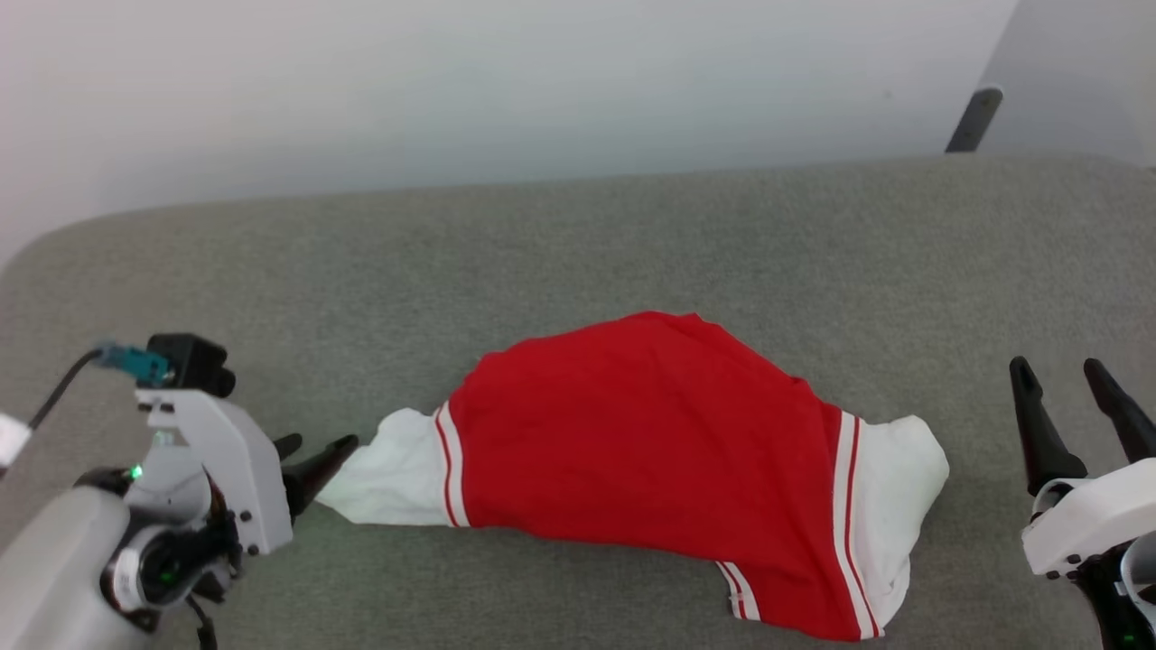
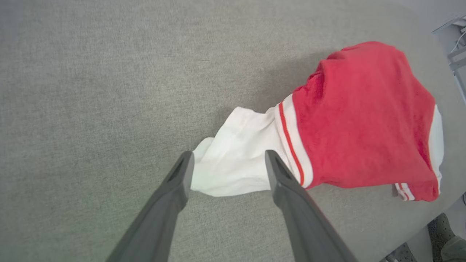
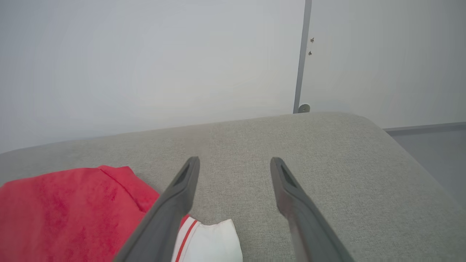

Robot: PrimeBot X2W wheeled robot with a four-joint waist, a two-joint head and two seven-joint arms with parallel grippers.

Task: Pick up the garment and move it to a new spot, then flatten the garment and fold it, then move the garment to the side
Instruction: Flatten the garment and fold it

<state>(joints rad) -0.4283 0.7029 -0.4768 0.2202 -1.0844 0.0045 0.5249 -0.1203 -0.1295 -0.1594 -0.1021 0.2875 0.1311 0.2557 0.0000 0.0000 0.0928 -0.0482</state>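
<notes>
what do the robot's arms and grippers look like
The left gripper and right gripper have two long dark tapered fingers on white housings. The left wrist carries a black camera and a teal plug with a dark cable; its forearm is pale grey.

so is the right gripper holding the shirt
No, the right gripper stands open, off to the side of the garment, with bare grey surface between them.
</notes>
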